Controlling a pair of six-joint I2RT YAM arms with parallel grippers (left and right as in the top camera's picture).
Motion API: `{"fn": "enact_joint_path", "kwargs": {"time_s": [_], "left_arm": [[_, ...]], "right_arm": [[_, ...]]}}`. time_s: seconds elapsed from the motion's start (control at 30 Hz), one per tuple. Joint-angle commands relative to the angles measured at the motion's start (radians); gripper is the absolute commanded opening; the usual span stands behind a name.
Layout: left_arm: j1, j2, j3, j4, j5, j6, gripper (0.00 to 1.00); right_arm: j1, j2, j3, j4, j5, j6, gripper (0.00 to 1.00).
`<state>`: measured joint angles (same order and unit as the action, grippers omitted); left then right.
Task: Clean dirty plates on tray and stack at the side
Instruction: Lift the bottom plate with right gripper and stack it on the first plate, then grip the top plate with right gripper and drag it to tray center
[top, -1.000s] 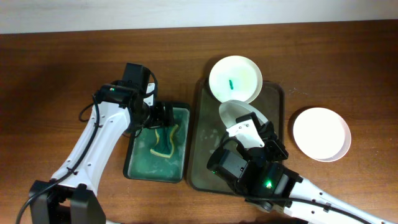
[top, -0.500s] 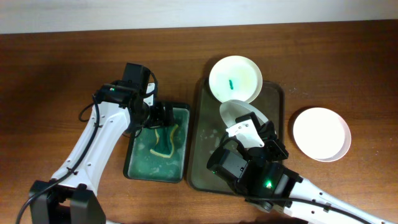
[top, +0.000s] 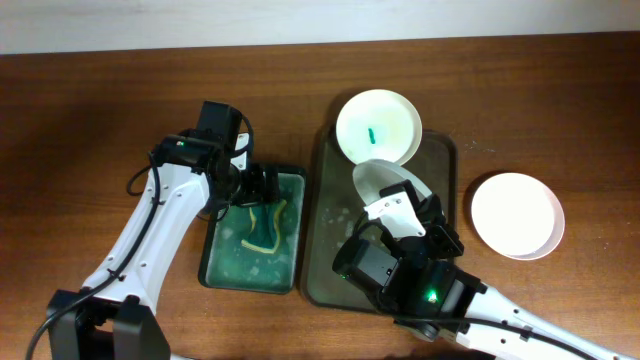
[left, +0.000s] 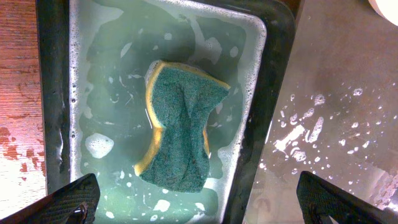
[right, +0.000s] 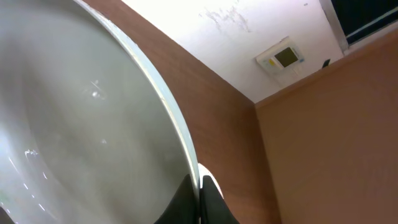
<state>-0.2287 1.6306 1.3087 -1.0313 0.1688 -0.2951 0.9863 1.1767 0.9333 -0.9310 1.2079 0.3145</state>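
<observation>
The dark tray (top: 327, 265) lies mid-table. One white plate (top: 378, 127) with a green smear sits at its far end. My right gripper (top: 400, 205) is shut on the rim of a second plate (top: 378, 180), held tilted on edge above the tray; in the right wrist view the plate (right: 74, 118) fills the left and the fingertips (right: 200, 202) pinch its edge. A third white plate (top: 517, 214), with no smear showing, sits on the table right of the tray. My left gripper (top: 262, 187) hangs open over the green tub (top: 215, 262), above the yellow-green sponge (left: 180, 132).
The tub holds soapy water (left: 112, 93). The wet tray surface (left: 336, 112) lies right of the tub in the left wrist view. Bare wooden table (top: 560, 100) surrounds everything.
</observation>
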Motion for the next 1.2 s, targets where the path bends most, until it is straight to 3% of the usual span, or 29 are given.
{"fn": "enact_joint_path", "kwargs": {"time_s": [0.0,0.07,0.17,0.23,0.27,0.33,0.47,0.6,0.67,0.7,0.73,0.87,0.97,1.03,1.17], "left_arm": [[0.003,-0.010,0.016,0.000,0.011,0.005,0.99],[0.003,-0.010,0.016,0.000,0.011,0.005,0.99],[0.003,-0.010,0.016,0.000,0.011,0.005,0.99],[0.003,-0.010,0.016,0.000,0.011,0.005,0.99],[0.003,-0.010,0.016,0.000,0.011,0.005,0.99],[0.003,-0.010,0.016,0.000,0.011,0.005,0.99],[0.003,-0.010,0.016,0.000,0.011,0.005,1.00],[0.003,-0.010,0.016,0.000,0.011,0.005,0.99],[0.003,-0.010,0.016,0.000,0.011,0.005,0.99],[0.003,-0.010,0.016,0.000,0.011,0.005,0.99],[0.003,-0.010,0.016,0.000,0.011,0.005,0.99],[0.003,-0.010,0.016,0.000,0.011,0.005,0.99],[0.003,-0.010,0.016,0.000,0.011,0.005,0.99],[0.003,-0.010,0.016,0.000,0.011,0.005,0.99],[0.003,-0.010,0.016,0.000,0.011,0.005,1.00]], "right_arm": [[0.005,-0.014,0.028,0.004,0.030,0.042,0.04],[-0.028,-0.014,0.028,0.002,-0.052,0.098,0.04],[-0.277,-0.014,0.028,0.004,-0.497,0.298,0.04],[-0.503,-0.014,0.028,0.014,-0.780,0.271,0.04],[-0.694,-0.014,0.028,0.018,-1.024,0.182,0.04],[-0.943,-0.014,0.028,0.012,-1.252,0.059,0.04],[-1.438,0.032,0.028,0.036,-1.308,0.030,0.04],[-1.688,0.222,0.028,0.106,-1.303,0.042,0.04],[-1.713,0.316,0.028,0.092,-1.310,0.042,0.10],[-1.712,0.347,0.028,0.070,-1.312,0.042,0.42],[-1.712,0.349,0.029,0.050,-1.330,0.041,0.48],[-1.667,0.226,0.109,0.020,-1.556,-0.004,0.50],[-1.484,0.119,0.224,-0.004,-1.623,-0.104,0.55],[-1.237,0.152,0.315,0.010,-1.576,-0.158,0.55],[-1.016,0.363,0.322,0.274,-1.472,-0.159,0.54]]}}
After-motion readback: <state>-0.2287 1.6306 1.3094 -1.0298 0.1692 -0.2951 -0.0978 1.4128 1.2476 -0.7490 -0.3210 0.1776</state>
